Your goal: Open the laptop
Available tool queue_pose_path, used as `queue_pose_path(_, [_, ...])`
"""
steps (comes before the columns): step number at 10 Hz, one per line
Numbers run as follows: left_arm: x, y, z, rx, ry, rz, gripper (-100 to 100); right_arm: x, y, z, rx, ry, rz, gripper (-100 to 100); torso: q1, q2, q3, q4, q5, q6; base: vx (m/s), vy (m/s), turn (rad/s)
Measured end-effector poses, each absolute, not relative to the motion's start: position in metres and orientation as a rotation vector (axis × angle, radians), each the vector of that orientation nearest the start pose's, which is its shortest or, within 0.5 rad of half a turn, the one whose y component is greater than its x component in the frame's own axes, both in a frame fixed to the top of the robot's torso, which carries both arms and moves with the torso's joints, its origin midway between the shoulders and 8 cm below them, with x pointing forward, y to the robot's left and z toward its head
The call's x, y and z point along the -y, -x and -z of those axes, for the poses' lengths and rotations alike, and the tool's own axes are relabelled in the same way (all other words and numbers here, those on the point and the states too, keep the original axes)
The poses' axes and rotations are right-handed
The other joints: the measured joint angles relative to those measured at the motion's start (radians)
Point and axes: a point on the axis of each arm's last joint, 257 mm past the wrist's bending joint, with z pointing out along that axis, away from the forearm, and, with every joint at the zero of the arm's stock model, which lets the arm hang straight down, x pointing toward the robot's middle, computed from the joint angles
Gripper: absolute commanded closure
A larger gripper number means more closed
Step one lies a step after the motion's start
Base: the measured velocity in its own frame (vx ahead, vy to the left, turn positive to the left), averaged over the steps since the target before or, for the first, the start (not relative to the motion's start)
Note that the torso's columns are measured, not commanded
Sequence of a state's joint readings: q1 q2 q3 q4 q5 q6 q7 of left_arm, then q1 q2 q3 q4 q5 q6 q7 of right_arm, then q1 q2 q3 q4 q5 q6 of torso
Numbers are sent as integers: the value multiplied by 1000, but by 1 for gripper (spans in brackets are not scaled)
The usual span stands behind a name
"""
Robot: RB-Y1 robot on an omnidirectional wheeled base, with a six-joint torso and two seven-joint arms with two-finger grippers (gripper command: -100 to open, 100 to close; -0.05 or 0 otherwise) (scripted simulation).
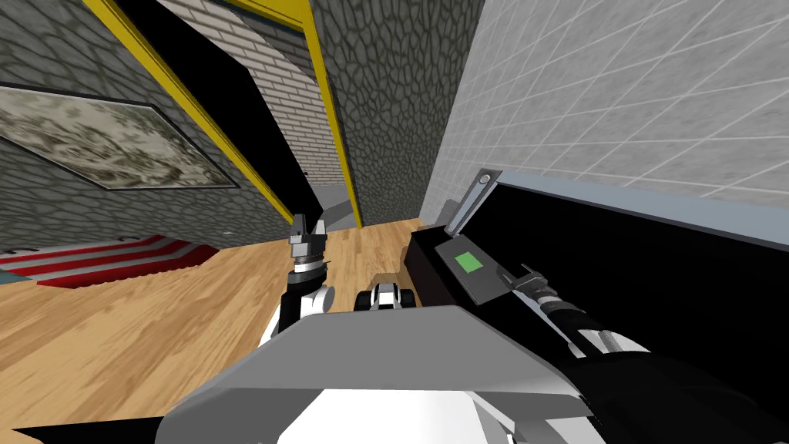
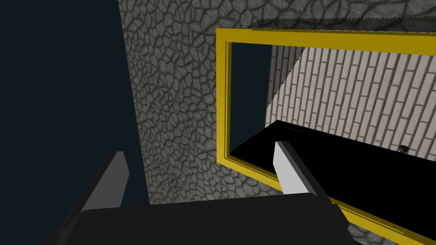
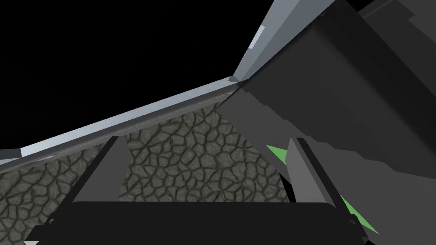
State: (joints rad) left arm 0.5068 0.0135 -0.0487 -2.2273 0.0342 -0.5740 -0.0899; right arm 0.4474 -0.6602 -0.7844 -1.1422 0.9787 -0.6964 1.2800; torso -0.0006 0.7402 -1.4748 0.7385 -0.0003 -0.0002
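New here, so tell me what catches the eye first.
The grey laptop, green patch on its shut lid, sits on a black surface at my right, the open right gripper at its base. Ahead, a yellow door frame stands in the stone wall, the open left gripper before it.

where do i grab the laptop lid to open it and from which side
Take the lid by its free top edge, far from the hinge. It is a thin panel still lying shut on the base, so the open right gripper should first lift that edge, coming from the base's near end.
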Motion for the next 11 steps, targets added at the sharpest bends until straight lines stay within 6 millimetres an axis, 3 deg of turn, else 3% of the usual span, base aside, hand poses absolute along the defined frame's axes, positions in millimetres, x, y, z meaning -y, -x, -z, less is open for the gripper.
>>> queue_pose_path(3, [-267,-343,-12,-614,632,1289,0,671,-283,234,-1631,1037,1117,-100,-1,-3,-1,-1,0,1,-226,-155,110])
queue_pose_path(5, [-267,-343,-12,-614,632,1289,0,660,-295,233,-1584,1064,1117,-100,6,-8,-5,-2,2,0,-160,-75,102])
queue_pose_path(11, [-267,-343,-12,-614,632,1289,0,599,-350,214,-1349,1171,1109,-100,1,-2,-1,0,0,0,-181,-99,118])
